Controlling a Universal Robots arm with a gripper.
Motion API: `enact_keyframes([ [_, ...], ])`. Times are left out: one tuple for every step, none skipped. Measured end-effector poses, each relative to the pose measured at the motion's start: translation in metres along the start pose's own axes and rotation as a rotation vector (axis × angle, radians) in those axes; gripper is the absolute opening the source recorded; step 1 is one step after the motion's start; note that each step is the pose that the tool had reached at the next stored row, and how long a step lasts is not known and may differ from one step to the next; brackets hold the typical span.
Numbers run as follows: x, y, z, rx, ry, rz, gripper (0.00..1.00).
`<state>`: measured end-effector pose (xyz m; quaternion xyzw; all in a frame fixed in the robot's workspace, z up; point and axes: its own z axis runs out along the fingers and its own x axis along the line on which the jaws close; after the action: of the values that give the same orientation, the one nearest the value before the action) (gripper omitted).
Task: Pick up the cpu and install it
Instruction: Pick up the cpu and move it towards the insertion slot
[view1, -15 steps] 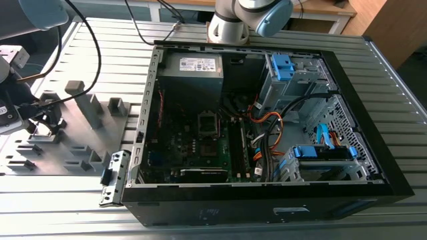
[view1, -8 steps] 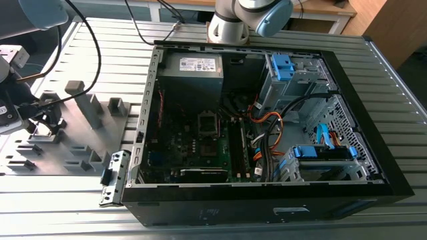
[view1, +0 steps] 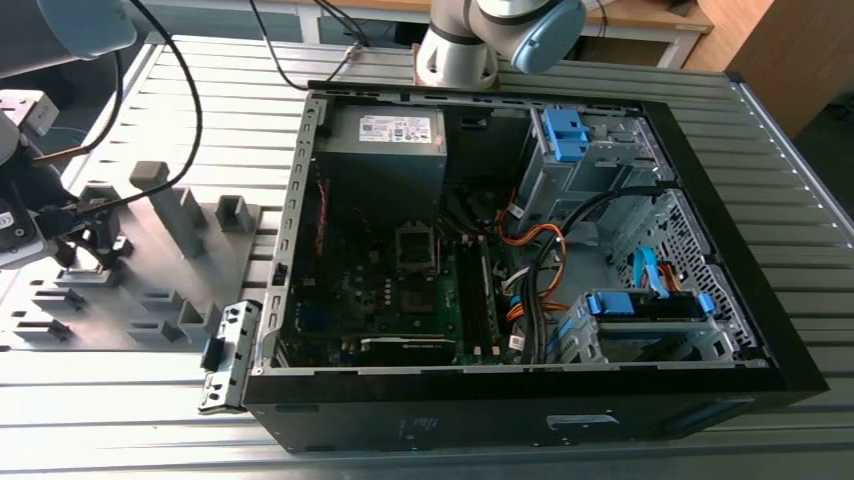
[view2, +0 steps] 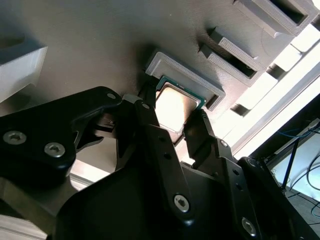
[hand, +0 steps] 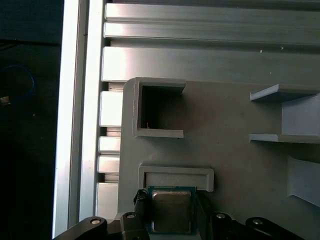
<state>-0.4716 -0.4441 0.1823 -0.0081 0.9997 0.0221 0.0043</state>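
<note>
Hand (view2: 173, 115) part open around cpu (hand: 171, 210) at both side edges, holder lip (hand: 176, 173) just ahead against cpu's far edge, bare fixture plate (hand: 225, 120) beyond.

raised ledge (hand: 176, 172) hugging cpu (hand: 171, 210), open board (hand: 225, 110) beyond

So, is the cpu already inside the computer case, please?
No, the cpu sits against a bracket on the grey plate.

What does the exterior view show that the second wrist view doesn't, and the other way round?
Exterior view: the open computer case with its motherboard. Second wrist view: the cpu lying in its shallow holder, the pincer right at it. Shared: the grey fixture plate with raised holders.
</note>
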Motion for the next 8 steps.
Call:
enact_keyframes([
  [0.0, 0.0, 0.0, 0.0, 0.0, 0.0, 0.47],
  [0.0, 0.0, 0.0, 0.0, 0.0, 0.0, 0.47],
  [0.0, 0.0, 0.0, 0.0, 0.0, 0.0, 0.47],
  [0.0, 0.0, 0.0, -0.0001, -0.0001, 0.0, 0.47],
  [0.0, 0.0, -0.0001, 0.0, -0.0001, 0.0, 0.47],
  [0.0, 0.0, -0.0001, 0.0, -0.0001, 0.0, 0.47],
  [0.0, 0.0, -0.0002, -0.0001, 0.0, 0.0, 0.47],
  [0.0, 0.0, -0.0002, 0.0, 0.0, 0.0, 0.47],
])
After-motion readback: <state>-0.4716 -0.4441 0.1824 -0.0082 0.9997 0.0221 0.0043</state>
